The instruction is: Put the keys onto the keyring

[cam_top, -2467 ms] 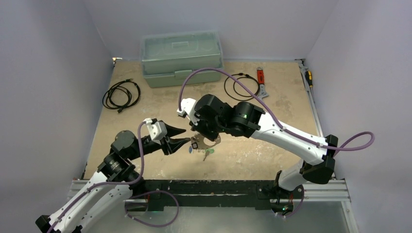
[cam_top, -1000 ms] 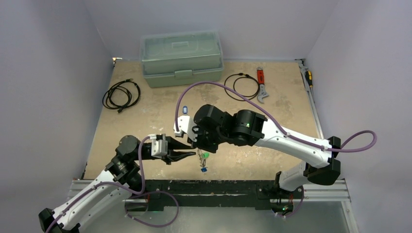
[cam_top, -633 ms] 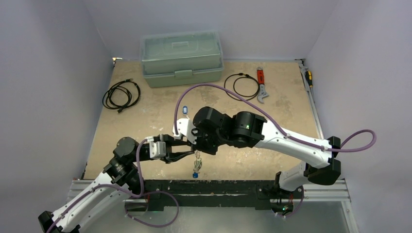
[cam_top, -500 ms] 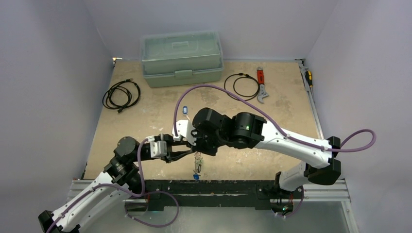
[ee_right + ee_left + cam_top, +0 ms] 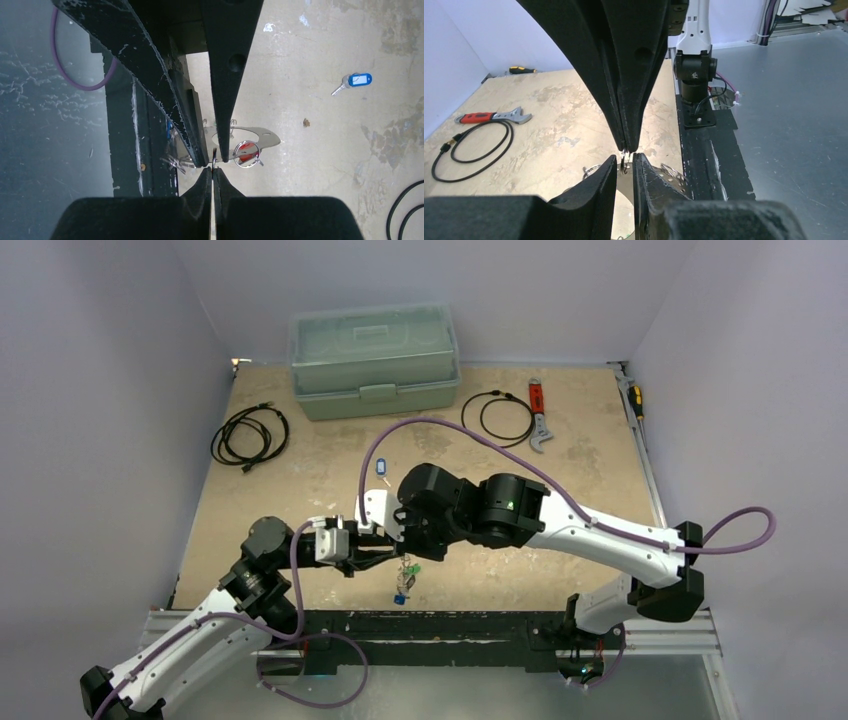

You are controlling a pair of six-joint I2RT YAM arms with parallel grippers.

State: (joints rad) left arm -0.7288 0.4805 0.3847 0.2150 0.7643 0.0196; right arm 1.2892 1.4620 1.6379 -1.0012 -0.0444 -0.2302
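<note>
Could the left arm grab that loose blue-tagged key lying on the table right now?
Probably not: the left gripper is busy at the keyring, and in the top view the right arm lies between it and the blue-tagged key.

Soft, even overhead light; left tool silhouetted dark.

I count two grippers: left gripper and right gripper. One keyring shows at their tips. Coiled black cables, two: left cable and upper-right cable. One lidded box, top centre. One red-handled wrench, one yellow-handled screwdriver. One loose blue-tagged key. One hanging bunch of keys; I make out only a green and a blue head, so no firm count there.
</note>
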